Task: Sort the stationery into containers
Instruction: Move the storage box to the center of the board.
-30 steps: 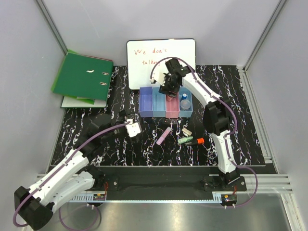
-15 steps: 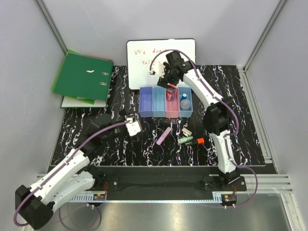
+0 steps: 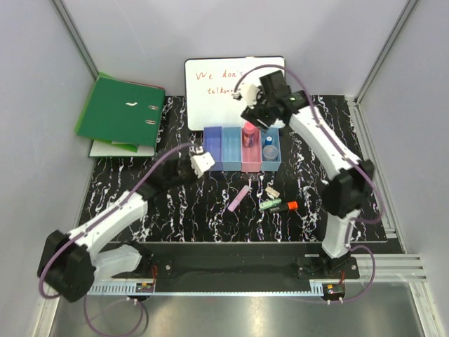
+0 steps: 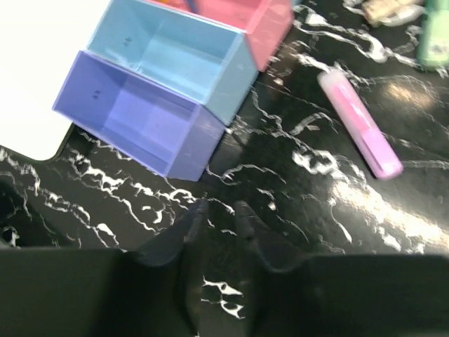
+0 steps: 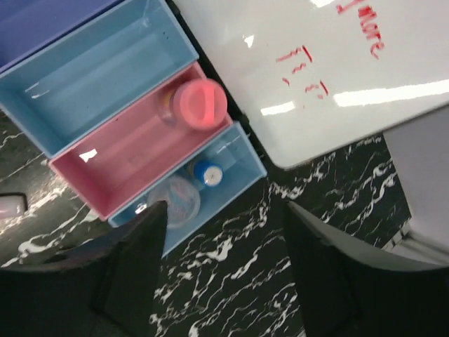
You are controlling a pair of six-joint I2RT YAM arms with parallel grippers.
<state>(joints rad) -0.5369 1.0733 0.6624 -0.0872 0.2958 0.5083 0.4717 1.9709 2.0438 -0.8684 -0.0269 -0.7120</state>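
Note:
The containers are a row of four joined bins: purple-blue [image 3: 212,151], light blue [image 3: 231,151], pink [image 3: 250,158], light blue [image 3: 271,163]. A pink-capped bottle [image 3: 249,133] [image 5: 199,103] stands in the pink bin [image 5: 119,158]. The blue-capped bottle [image 5: 208,172] and round piece [image 5: 175,200] lie in the end bin [image 5: 242,151]. A lilac marker [image 3: 239,198] [image 4: 359,125], green highlighter [image 3: 269,205] and orange highlighter [image 3: 286,206] lie on the table. My right gripper [image 3: 259,112] [image 5: 221,210] hangs open and empty behind the bins. My left gripper [image 3: 203,161] [image 4: 219,207] is shut on nothing, just before the purple-blue bin [image 4: 133,112].
A whiteboard [image 3: 224,88] with red writing leans behind the bins. A green ring binder [image 3: 121,112] lies at the back left. A small beige item [image 3: 272,192] sits by the highlighters. Grey walls close in the black marbled table [image 3: 140,182].
My right gripper let the pink-capped bottle go in the pink bin and drew back to the right. My left arm moved toward the bins and its jaws closed.

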